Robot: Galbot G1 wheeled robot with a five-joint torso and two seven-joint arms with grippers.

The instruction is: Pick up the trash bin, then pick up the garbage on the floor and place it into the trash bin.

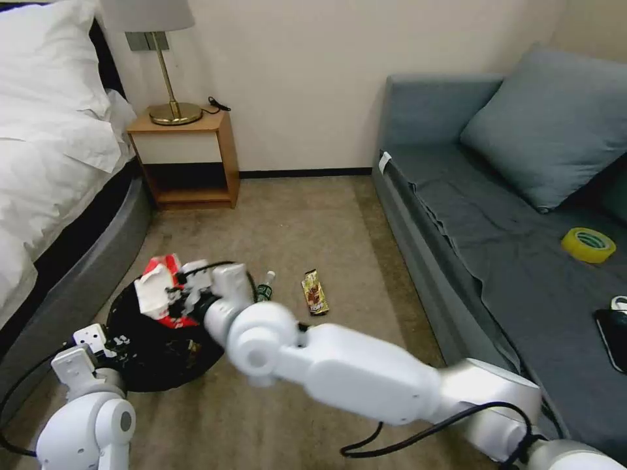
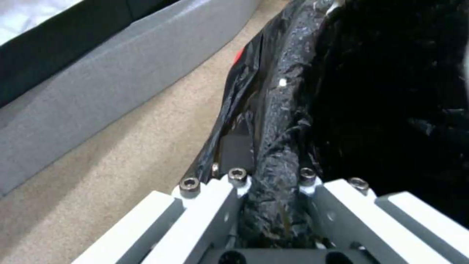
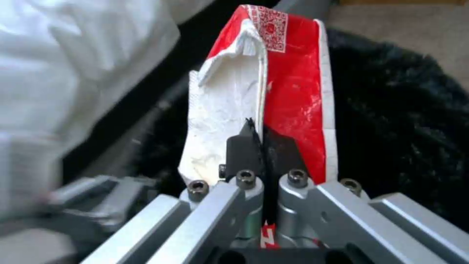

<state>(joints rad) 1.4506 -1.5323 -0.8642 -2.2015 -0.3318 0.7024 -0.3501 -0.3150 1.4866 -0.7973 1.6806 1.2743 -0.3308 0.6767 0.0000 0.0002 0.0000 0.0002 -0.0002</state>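
Packet over the bin, two pieces left on the carpet.

My left gripper [image 2: 273, 205] is clamped on the bagged rim of the trash bin [image 1: 163, 352], which sits low beside the bed [image 1: 59, 196]; only the slack black liner is pinched, so I judge it could slide and let the bin tilt. My right gripper [image 3: 263, 154] is pinched shut on the red-white packet [image 1: 160, 290] above the bin's mouth; held near the far rim, it could drop outside if I release badly. Further right on the floor lie the small bottle [image 1: 264, 287] and the snack wrapper [image 1: 315, 292], near each other but apart.
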